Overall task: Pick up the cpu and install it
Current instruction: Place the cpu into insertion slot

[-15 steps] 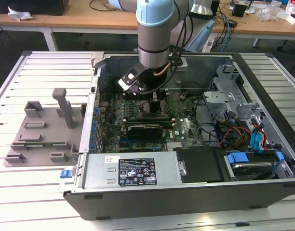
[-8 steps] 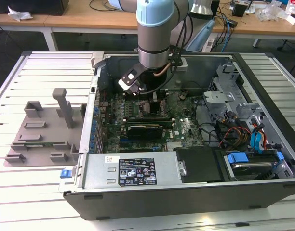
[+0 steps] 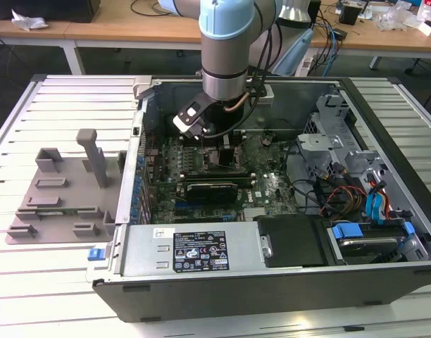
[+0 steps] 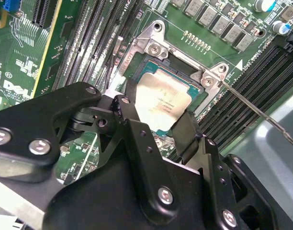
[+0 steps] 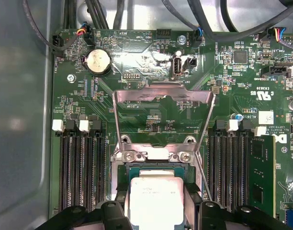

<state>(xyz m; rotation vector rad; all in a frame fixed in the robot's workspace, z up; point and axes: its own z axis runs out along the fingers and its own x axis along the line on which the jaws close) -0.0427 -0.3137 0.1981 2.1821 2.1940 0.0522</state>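
Clasping the cpu [image 5: 155, 194] — hand [image 5: 156, 203] at the socket [image 4: 144, 65].

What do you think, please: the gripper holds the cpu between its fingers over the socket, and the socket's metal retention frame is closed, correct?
Not quite: the first wrist view shows the metal retention frame swung open, not closed. The rest stands: the gripper holds the cpu between its fingers over the socket.

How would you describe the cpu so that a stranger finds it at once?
Inside the open computer case, find the green motherboard and its two banks of black memory slots. Between them, in the gripper, is the cpu: the only flat square with a silvery top.
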